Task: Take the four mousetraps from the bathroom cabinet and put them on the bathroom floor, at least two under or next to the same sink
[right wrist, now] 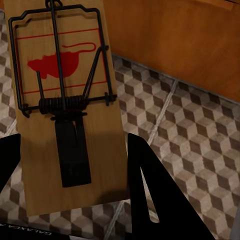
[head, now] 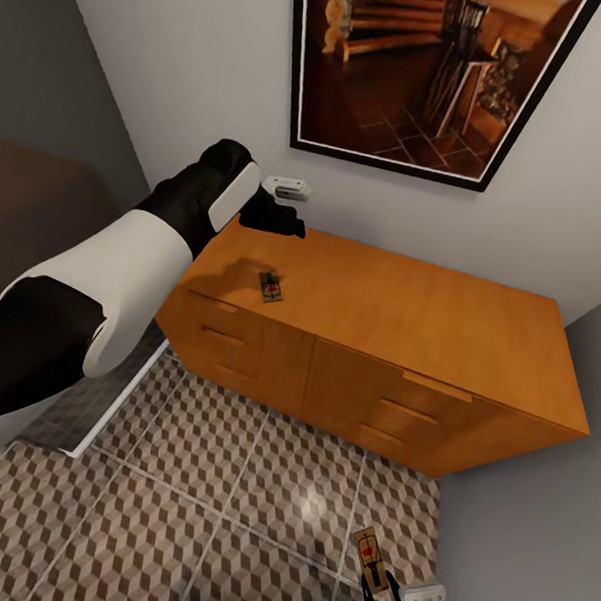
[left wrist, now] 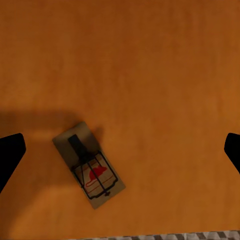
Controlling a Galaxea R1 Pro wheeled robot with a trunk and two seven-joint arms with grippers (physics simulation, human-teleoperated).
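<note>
- Judging by its look, each mousetrap is a thin, stiff wooden board, light, with a wire bar and spring on its upper face; the flat wood probably slides easily on a smooth top, and the wire parts are the fragile bit.
- Taking hold is best done across the two long edges of the board, at the plain end away from the red mark, so the fingers stay off the wire.
- The right claw (head: 383,588) already does this: its two dark fingers (right wrist: 150,190) close on the long edges of one mousetrap (right wrist: 65,100), held above the tiled floor (head: 229,495) in front of the cabinet (head: 379,344).
- The left claw (head: 273,214) hangs over the cabinet top near its back left corner, fingers spread wide and gripping nothing; the second mousetrap (left wrist: 89,165) lies flat between them, near the cabinet's front edge and turned at a slant to it.
- That slant means the claw would likely need to turn so its fingers meet the long edges squarely.
- Count: two mousetraps in sight, one on the cabinet, one in the right claw.
- Count: one cabinet, with slim bar handles on its fronts, and one framed picture (head: 430,66) on the wall above it.
</note>
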